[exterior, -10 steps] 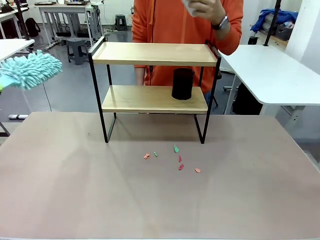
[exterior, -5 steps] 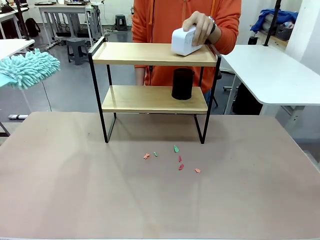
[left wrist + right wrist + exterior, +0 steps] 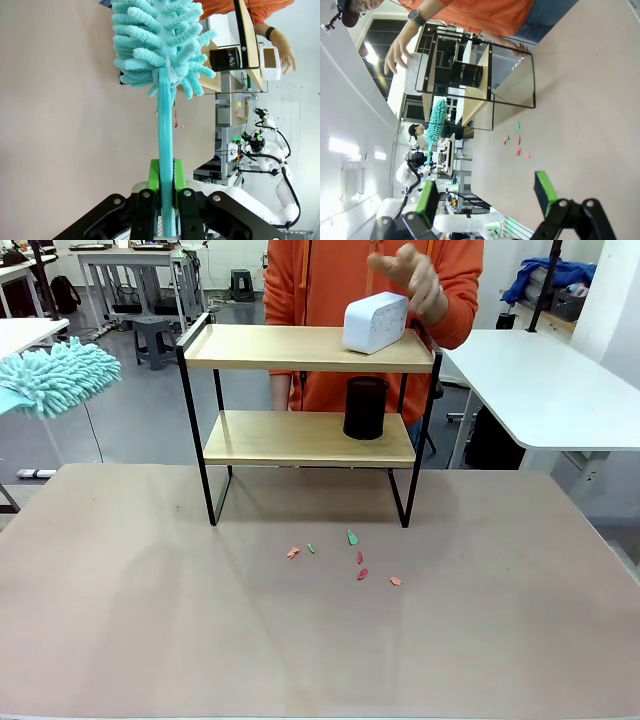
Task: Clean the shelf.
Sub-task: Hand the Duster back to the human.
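The shelf (image 3: 280,347) stands on the far half of the brown surface (image 3: 300,650), its four black legs planted on it and its two wooden boards level. A white box (image 3: 375,322) sits on the top board near the right end. A black cup (image 3: 366,408) stands upright on the lower board, just below the box. A person in an orange top stands behind the shelf. One hand (image 3: 410,280) hovers just above and behind the box with fingers spread; whether it touches the box I cannot tell.

In front of the shelf, a few small red, orange and green scraps (image 3: 360,572) lie scattered on the surface, apart from the legs.

The left claw (image 3: 166,176) is clenched on the handle of a fluffy turquoise duster (image 3: 160,50). In the front view the duster's head hangs at the left edge, well apart from the shelf. The right claw (image 3: 487,195) is released, its green pads wide apart above the surface, holding nothing.
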You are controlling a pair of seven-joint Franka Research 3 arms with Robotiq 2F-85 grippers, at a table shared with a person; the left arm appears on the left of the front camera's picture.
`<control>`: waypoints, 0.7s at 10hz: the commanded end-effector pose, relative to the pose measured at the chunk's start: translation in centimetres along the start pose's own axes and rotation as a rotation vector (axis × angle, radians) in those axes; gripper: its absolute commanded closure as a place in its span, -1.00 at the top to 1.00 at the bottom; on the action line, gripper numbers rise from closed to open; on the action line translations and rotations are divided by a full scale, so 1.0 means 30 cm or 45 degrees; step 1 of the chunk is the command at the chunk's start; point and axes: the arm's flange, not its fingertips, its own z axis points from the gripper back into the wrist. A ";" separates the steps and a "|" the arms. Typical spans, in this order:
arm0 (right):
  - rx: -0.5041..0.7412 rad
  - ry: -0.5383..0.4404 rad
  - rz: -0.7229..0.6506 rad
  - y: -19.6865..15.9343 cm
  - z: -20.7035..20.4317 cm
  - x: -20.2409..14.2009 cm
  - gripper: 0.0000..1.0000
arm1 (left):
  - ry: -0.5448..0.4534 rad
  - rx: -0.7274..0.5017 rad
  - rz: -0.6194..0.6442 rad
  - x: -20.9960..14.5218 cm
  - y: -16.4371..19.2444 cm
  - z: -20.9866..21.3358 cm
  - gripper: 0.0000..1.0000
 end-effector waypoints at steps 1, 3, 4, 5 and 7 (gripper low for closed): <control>0.047 0.021 0.098 0.099 -0.021 0.053 1.00 | -0.006 -0.059 -0.118 0.000 -0.083 0.084 -0.74; 0.157 0.020 0.360 0.337 -0.070 0.122 1.00 | -0.061 -0.196 -0.388 -0.057 -0.245 0.260 -0.74; 0.227 0.087 0.472 0.461 -0.118 0.140 1.00 | 0.007 -0.269 -0.529 -0.089 -0.294 0.299 -0.74; 0.266 0.194 0.553 0.551 -0.179 0.124 1.00 | 0.168 -0.315 -0.641 -0.107 -0.321 0.294 -0.74; 0.345 0.414 0.644 0.625 -0.289 0.021 1.00 | 0.708 -0.310 -0.898 -0.145 -0.361 0.215 -0.74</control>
